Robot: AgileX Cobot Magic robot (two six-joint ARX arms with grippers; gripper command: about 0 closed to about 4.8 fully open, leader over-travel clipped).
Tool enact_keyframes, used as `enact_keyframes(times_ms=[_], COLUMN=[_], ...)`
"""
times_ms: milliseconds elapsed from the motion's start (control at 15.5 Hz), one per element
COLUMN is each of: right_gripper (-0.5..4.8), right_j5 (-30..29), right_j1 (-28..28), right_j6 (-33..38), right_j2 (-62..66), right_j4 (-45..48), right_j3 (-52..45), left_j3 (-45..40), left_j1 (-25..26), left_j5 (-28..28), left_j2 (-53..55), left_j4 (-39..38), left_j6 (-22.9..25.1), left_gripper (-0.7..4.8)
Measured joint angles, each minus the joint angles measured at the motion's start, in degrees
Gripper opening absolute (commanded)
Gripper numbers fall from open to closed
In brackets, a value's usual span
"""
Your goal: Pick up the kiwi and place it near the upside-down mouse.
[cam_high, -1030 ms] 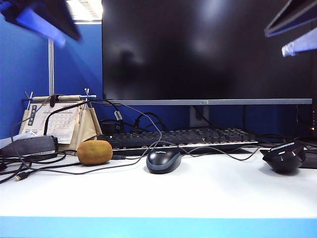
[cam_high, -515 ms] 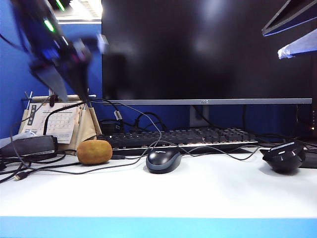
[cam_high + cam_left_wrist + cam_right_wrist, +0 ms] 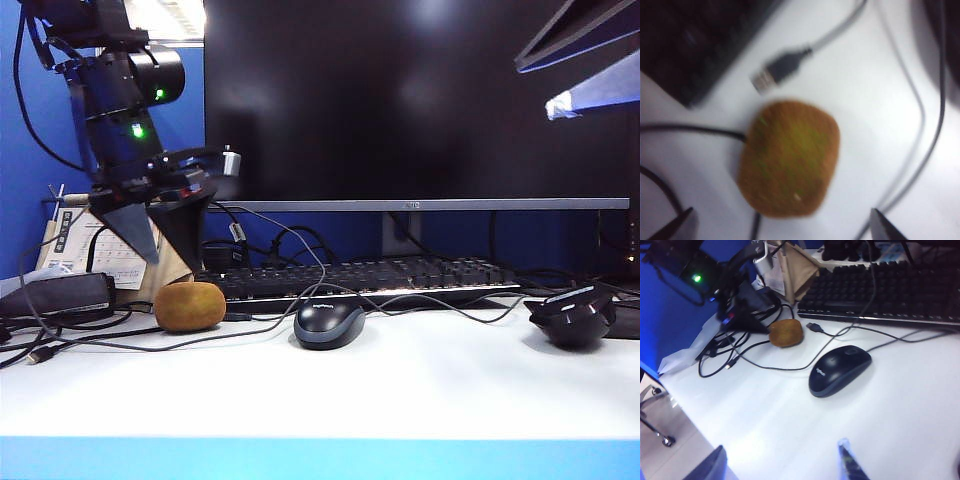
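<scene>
- The left gripper (image 3: 165, 250) is hanging just above the kiwi (image 3: 190, 306), fingers spread wide and empty.
- The kiwi is lying near the desk's (image 3: 420, 390) left rear edge, among loose cables (image 3: 90, 345), well apart from the upside-down mouse (image 3: 572, 316) near the right edge.
- It is probably light, fuzzy enough not to slip, yet soft; taking it gently across its narrow middle seems best.
- The right gripper (image 3: 780, 465) is waiting open, high over the desk's right side.
</scene>
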Motion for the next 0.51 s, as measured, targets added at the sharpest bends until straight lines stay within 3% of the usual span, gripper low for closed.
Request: enact_keyframes(times_ms=[515], right_gripper=[2.84], right_j5=[2.4], right_j1=[0.1], right_j6=[-0.5], right_j2=[0.1], right_j4=[1.0], right_j3=[0.0], left_j3=[0.5], left_j1=[0.2], left_j5=[2.8], left_j2=[2.1], left_j4=[-0.1], left_j6=[3.6], left_gripper=[4.76])
